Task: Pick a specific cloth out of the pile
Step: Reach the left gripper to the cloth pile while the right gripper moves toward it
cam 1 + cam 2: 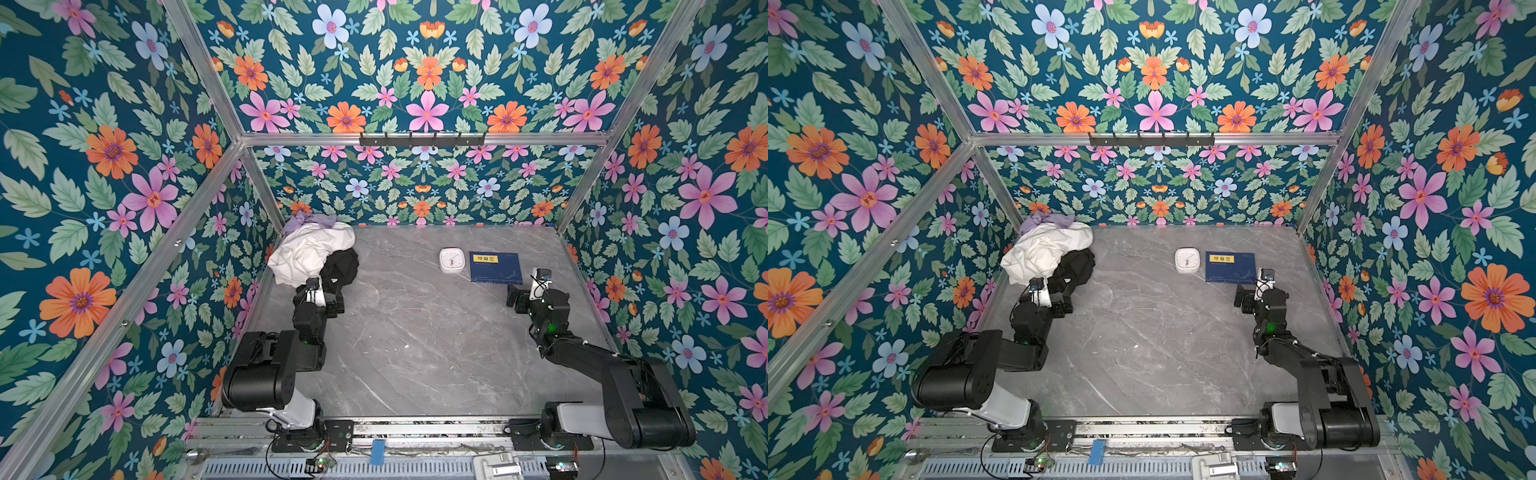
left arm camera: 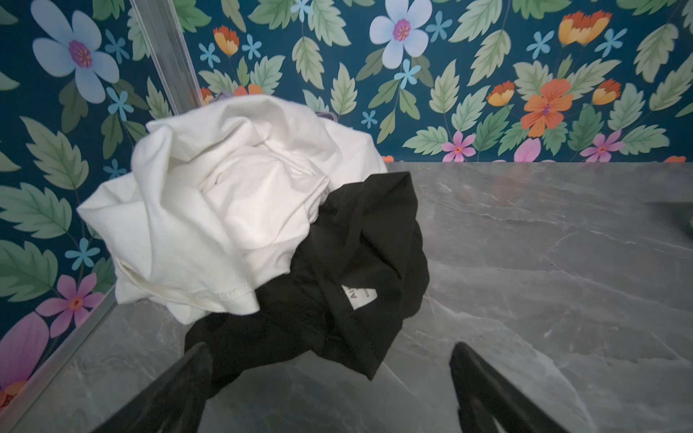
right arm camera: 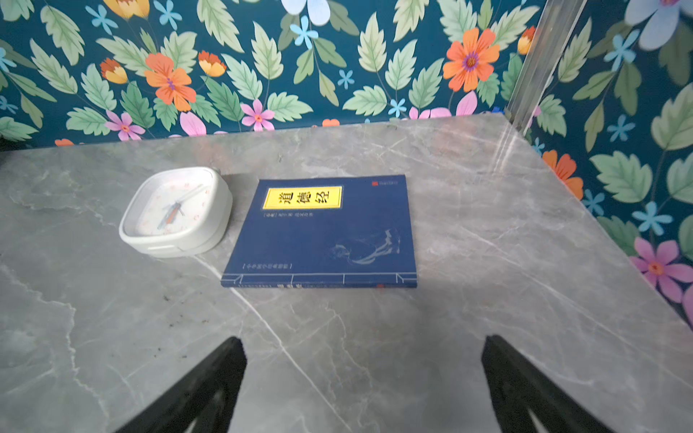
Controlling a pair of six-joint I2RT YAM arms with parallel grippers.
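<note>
The grey table (image 1: 415, 340) fills the floor of the flowered booth. Two black arms reach in from its near edge, one on each side. One pile (image 1: 309, 249) sits pushed into the far left corner against the walls, probably so the rest of the top stays free for working. It holds three cloths.

The white cloth (image 2: 225, 210) is the biggest and makes up most of the heap. The black cloth (image 2: 360, 243), the one to pick out, comes next. It spills from under the white one's near side onto the table, so much of it lies exposed and can be reached without digging.

One blue book (image 3: 322, 228) lies flat on the right half, well apart from the pile. I judge it a bystander. The lavender cloth (image 1: 305, 221) is tucked behind the white one by the back wall. One white clock (image 3: 176, 213) lies just beside the book.

There are two grippers. The left gripper (image 2: 332, 356) faces the black cloth with its fingers spread wide and nothing between them. One fingertip overlaps the cloth's near fold in the wrist view, but the fingers are still well above the table. The right gripper (image 3: 363, 348) is moving near the book, its fingers also wide and empty.

Smallest is one white label (image 2: 358, 296) showing in the black cloth's folds.
</note>
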